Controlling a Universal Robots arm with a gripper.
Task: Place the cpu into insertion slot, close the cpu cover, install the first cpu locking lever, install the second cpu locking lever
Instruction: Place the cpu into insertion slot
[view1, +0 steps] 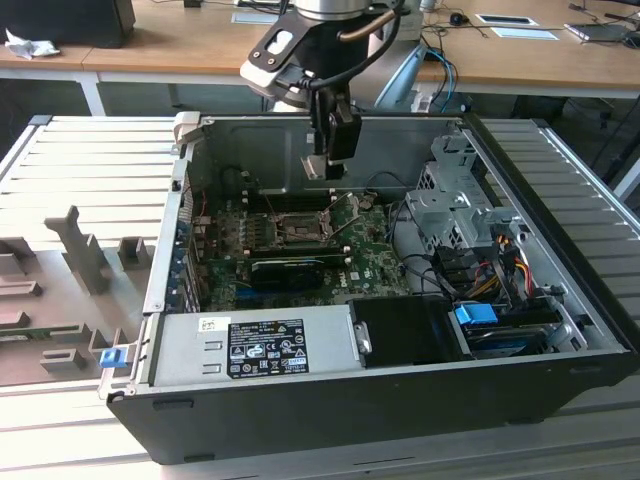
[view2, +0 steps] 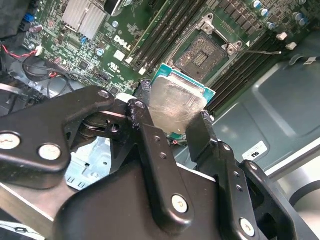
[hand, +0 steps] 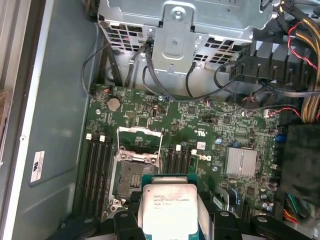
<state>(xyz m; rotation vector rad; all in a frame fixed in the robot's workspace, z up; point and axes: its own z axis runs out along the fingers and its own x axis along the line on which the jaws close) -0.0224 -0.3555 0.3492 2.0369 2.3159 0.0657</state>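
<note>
While one end effector (view2: 174, 111) grips one cpu (hand: 169, 205), one insertion slot (hand: 133, 177) uncovered

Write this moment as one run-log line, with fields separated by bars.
gripper: jaws shut on small flat silver-grey square cpu | position: above green circuit board | square dark insertion slot: empty

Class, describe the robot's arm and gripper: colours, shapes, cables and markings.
The arm is silver-grey metal ending in a black rounded wrist housing with pale oval patches; a dark cable loops beside it. The gripper is glossy black, built of flat linked bars joined by round silver screws, with two slim black fingers.
</note>
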